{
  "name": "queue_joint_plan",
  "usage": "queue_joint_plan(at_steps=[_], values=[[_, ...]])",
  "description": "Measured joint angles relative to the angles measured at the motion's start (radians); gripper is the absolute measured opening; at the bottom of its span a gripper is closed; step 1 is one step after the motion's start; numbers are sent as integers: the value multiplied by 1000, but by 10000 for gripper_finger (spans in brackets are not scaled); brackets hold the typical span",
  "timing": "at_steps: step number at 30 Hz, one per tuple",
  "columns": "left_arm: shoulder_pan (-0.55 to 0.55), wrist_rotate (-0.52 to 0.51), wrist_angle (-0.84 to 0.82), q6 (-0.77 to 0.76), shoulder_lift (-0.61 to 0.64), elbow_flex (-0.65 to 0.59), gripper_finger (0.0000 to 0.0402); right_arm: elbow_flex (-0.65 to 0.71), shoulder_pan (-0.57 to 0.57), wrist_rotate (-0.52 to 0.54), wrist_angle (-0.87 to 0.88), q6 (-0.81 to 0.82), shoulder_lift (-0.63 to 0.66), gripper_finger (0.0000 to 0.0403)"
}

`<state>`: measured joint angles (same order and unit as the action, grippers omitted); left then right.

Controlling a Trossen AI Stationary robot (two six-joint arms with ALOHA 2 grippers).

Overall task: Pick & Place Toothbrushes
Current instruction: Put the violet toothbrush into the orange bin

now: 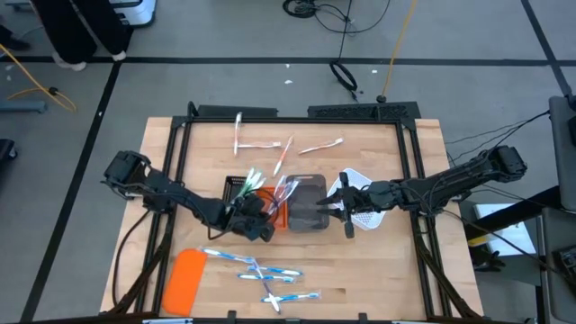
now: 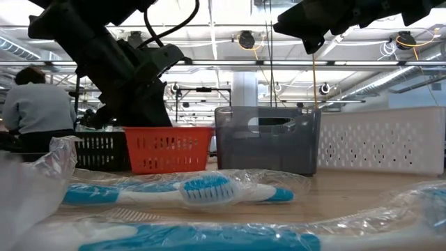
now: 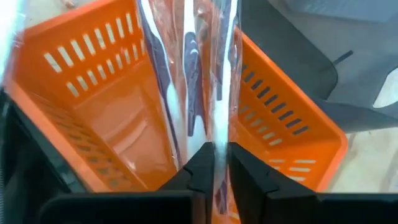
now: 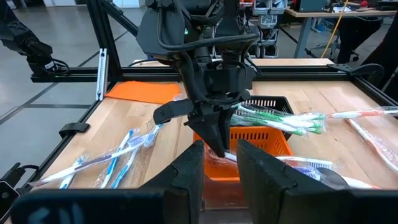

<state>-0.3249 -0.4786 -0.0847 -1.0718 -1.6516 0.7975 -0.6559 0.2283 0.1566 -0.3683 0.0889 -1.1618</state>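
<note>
Left gripper over orange tray at counter centre, fingers clenched on wrapped toothbrush; right gripper at grey tray, fingers parted, grasp unclear; blue toothbrushes at 6 o'clock

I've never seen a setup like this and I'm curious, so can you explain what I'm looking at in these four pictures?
Two dark robot arms work at a wooden table. One picture looks straight down, one looks level across the tabletop, and two come from cameras on the arms' wrists. In the middle stand small trays: black, orange, grey and white. Wrapped toothbrushes lie scattered: blue ones near a flat orange slab, pink ones on the far side. The left gripper is shut on a wrapped toothbrush over the orange tray. The right gripper hovers close by, holding nothing visible.
</note>
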Motion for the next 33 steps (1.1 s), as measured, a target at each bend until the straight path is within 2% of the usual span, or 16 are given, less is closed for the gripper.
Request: queue_joint_plan(at_steps=[12, 20, 25, 33], values=[[13, 10, 12, 26, 18, 1, 155, 1, 0, 0, 8, 0, 0, 86], [8, 16, 8, 154, 118, 1, 172, 1, 0, 0, 20, 3, 0, 86], [-28, 136, 16, 330, 162, 1, 173, 16, 0, 2, 22, 3, 0, 86], [-133, 301, 29, 413, 168, 1, 173, 39, 0, 1, -24, 4, 0, 86]])
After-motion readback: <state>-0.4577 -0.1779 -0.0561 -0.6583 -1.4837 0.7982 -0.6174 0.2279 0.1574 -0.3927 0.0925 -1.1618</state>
